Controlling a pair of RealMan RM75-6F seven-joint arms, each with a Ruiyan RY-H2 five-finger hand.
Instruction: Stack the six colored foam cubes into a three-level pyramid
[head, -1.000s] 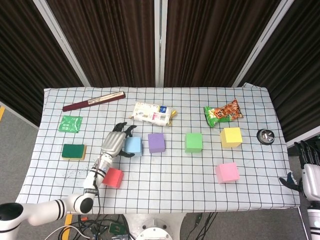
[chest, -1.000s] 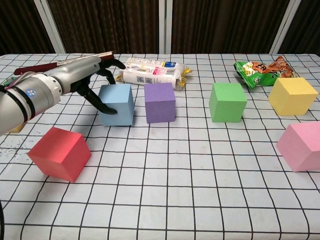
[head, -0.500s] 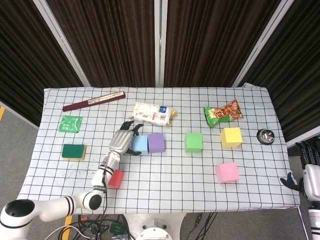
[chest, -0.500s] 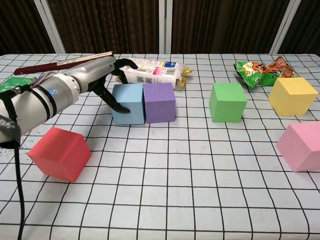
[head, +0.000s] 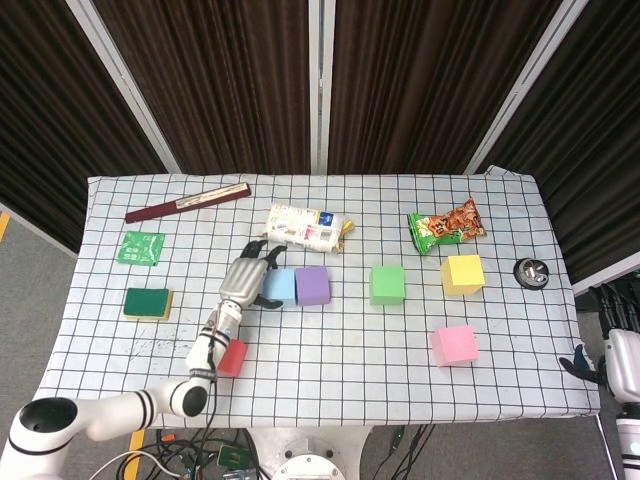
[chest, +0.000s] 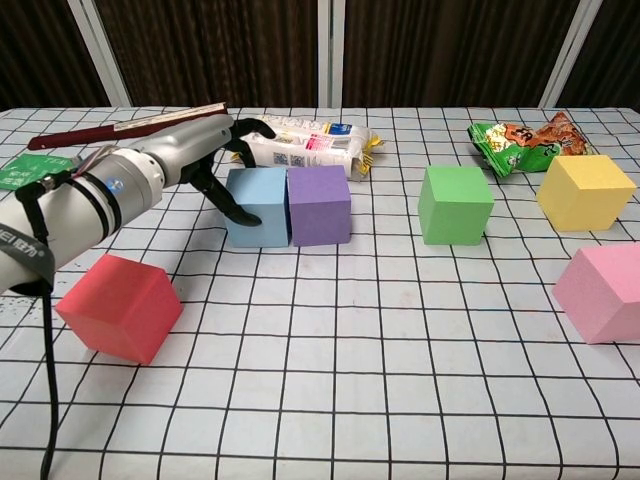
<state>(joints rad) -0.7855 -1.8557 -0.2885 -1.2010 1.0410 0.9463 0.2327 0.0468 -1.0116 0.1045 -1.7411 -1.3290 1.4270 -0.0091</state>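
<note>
Counting six cubes, blue cube (chest: 257, 205) touching purple cube (chest: 319, 204), singles elsewhere.

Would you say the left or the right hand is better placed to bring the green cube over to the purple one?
Probably the left: the left hand is at the blue cube, two cubes from the green cube, while the right hand hangs off the table's right edge.
</note>
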